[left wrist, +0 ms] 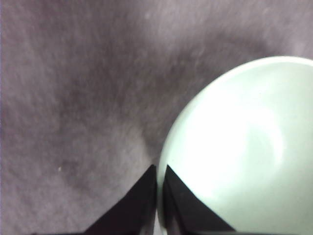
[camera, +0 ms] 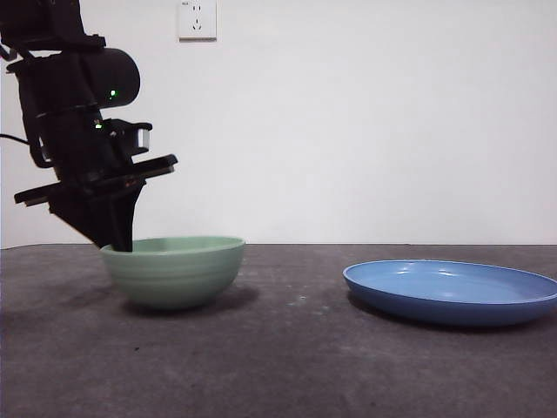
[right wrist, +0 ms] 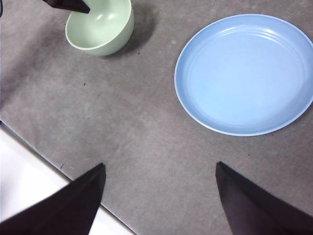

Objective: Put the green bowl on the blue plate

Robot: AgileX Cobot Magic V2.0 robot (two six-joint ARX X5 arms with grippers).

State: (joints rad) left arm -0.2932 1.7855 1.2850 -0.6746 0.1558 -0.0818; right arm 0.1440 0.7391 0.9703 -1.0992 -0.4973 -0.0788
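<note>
The left gripper (camera: 116, 244) comes down from the upper left of the front view, its dark tip meeting the left edge of the green bowl (camera: 174, 270). In the left wrist view its two black jaws are pressed nearly together over the bowl's pale rim (left wrist: 161, 161), one jaw on the outside and one on the inside of the wall, so the gripper (left wrist: 159, 174) is clamped on the green bowl (left wrist: 244, 156). The bowl sits on the dark grey table (camera: 287, 366) in the lower left of the front view, upright, with faint ridges on its outside. The blue plate (camera: 452, 292) lies flat in the lower right of that view, well apart from the bowl, with bare table between them. The right gripper (right wrist: 159, 196) hangs high above the table with its jaws spread wide and nothing between them; in its view the blue plate (right wrist: 244, 73) fills the upper right of the frame and the green bowl (right wrist: 100, 27) sits at the upper left, with the tip of the left gripper (right wrist: 73, 6) at its rim. A white wall (camera: 365, 122) with a socket (camera: 197, 19) stands behind the table.
</note>
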